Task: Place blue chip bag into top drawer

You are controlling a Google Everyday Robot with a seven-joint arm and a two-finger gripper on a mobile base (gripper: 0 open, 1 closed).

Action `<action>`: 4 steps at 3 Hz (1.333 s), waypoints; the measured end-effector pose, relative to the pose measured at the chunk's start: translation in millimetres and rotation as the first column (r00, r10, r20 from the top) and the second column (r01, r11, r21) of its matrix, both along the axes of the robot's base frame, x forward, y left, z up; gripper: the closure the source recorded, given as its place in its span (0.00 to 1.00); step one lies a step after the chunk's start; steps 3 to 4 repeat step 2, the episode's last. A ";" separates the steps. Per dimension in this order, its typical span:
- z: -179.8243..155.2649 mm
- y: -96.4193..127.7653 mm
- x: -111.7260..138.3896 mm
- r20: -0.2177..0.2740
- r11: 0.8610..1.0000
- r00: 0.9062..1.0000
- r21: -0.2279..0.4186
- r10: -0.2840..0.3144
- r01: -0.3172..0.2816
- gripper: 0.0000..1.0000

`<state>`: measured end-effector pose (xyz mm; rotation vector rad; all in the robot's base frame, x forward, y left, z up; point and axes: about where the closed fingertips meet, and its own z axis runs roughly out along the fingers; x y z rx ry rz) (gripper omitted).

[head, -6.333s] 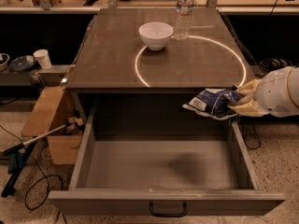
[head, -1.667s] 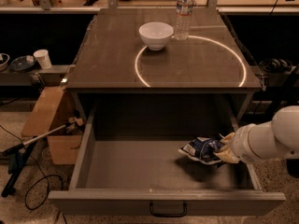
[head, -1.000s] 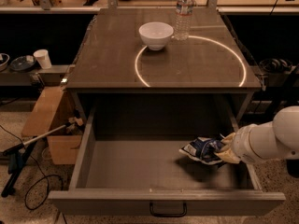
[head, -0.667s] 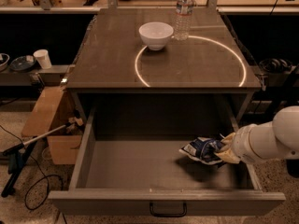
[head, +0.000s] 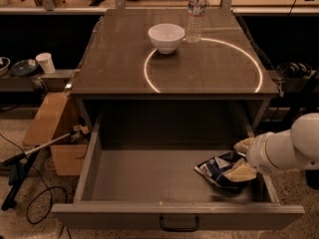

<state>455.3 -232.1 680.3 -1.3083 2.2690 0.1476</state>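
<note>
The blue chip bag point(head: 218, 167) is crumpled, dark blue with white patches, and sits low in the right front part of the open top drawer point(head: 149, 176), at or just above its grey floor. My gripper point(head: 242, 159) reaches in over the drawer's right wall and is opening at the bag's right end. One tan finger point(head: 243, 145) shows behind the bag and the other lies on it. The white arm point(head: 289, 148) extends off to the right. The drawer's black handle point(head: 179, 225) is at the front.
A white bowl point(head: 166, 36) and a clear water bottle point(head: 196, 9) stand at the back of the tabletop point(head: 124, 68) above the drawer. A cardboard box point(head: 52, 128) and a long-handled tool point(head: 30, 156) lie on the floor to the left.
The gripper has carried the bag from the tabletop's right front edge down into the drawer. Over the last second it has stayed almost still.
</note>
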 end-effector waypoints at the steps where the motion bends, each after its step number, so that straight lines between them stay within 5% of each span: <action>1: 0.0 0.1 0.0 0.000 1.000 1.000 0.000 0.000 0.000 0.00; 4: 0.0 0.1 0.0 0.000 1.000 1.000 0.000 0.000 0.000 0.00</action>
